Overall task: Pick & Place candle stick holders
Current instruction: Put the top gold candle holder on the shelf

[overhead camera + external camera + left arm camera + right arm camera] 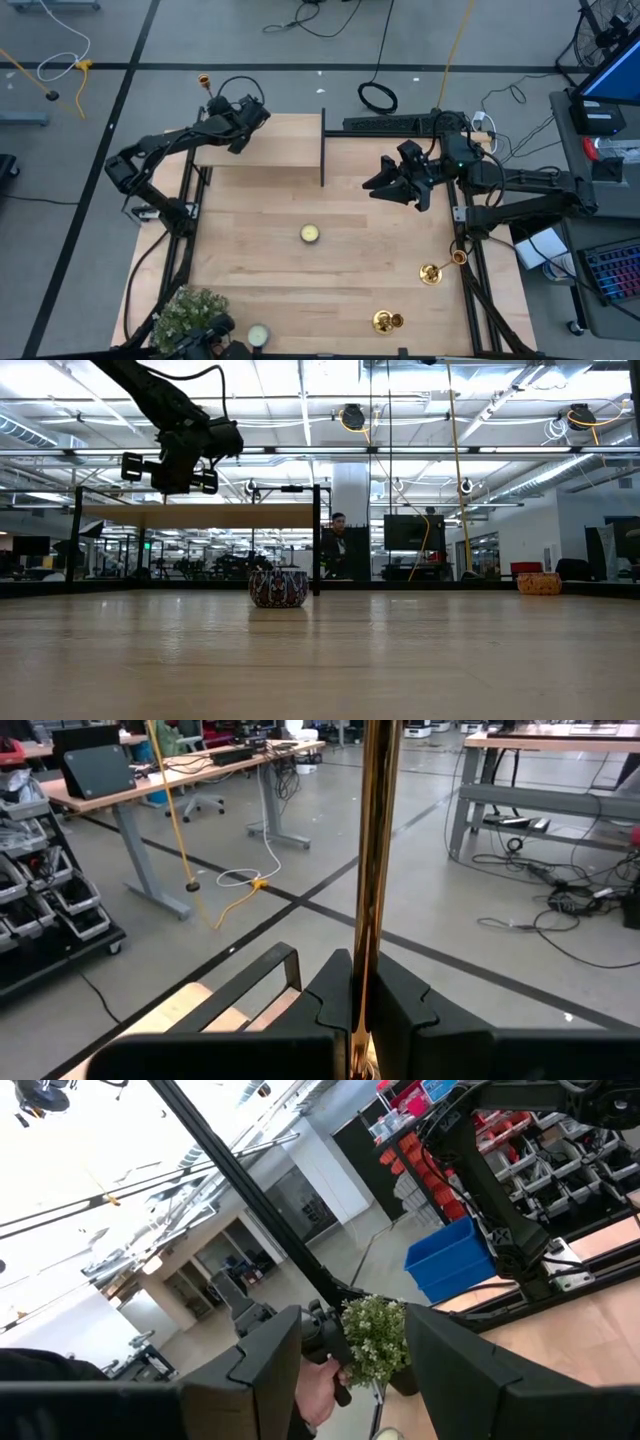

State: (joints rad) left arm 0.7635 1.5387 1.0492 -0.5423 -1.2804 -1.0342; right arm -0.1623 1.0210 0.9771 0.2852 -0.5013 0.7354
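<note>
The left claw [357,1020] is clenched on a shiny gold candlestick holder with a thin stem [376,870], held raised above the wooden worktop's [330,270] far left corner. The right claw [385,185], fingers parted and empty, hovers near the far right edge. Two more gold candlestick holders [440,267] [387,321] stand near the right edge, toward the near corner.

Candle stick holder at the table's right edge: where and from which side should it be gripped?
Grip the candle stick holder mid-stem, from the side, fingers across the stem. It stands upright, the thin stem bare between flared base and cup.
</note>
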